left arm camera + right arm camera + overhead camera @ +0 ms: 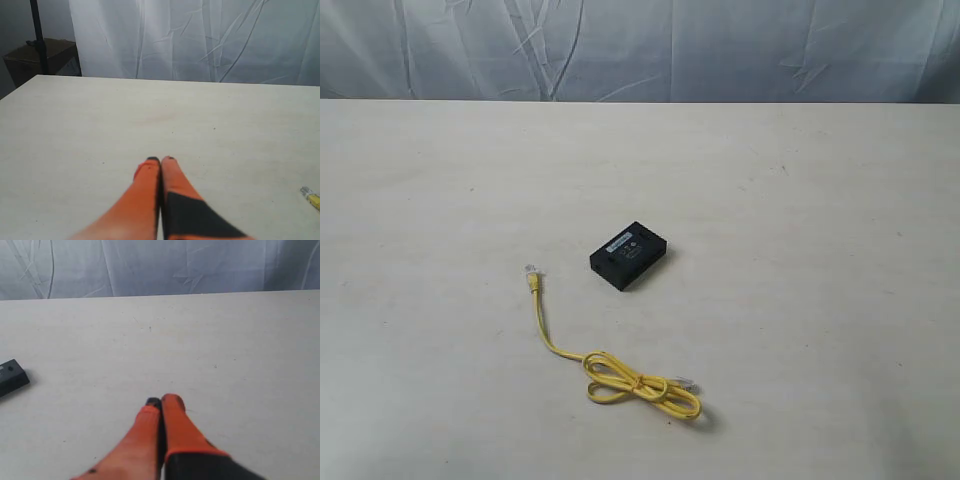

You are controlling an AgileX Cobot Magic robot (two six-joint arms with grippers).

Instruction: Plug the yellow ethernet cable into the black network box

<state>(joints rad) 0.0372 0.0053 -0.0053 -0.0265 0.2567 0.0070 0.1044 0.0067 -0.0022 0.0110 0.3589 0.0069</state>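
The black network box (630, 255) lies flat near the middle of the table, pale label strip on top. In front of it, to the left, the yellow ethernet cable (556, 344) runs from a clear plug (531, 271) down to a knot-like loop (638, 390) with the second plug (688, 383). Neither arm shows in the exterior view. My left gripper (160, 160) is shut and empty above bare table; one cable plug (311, 196) peeks in at that view's edge. My right gripper (161, 401) is also shut and empty, with a corner of the box (12, 377) at the edge of its view.
The pale table (820, 200) carries only the box and cable. A wrinkled white curtain (640, 45) hangs behind its far edge. A dark stand pole (39, 35) and a brown cardboard box (42, 57) sit beyond the table in the left wrist view.
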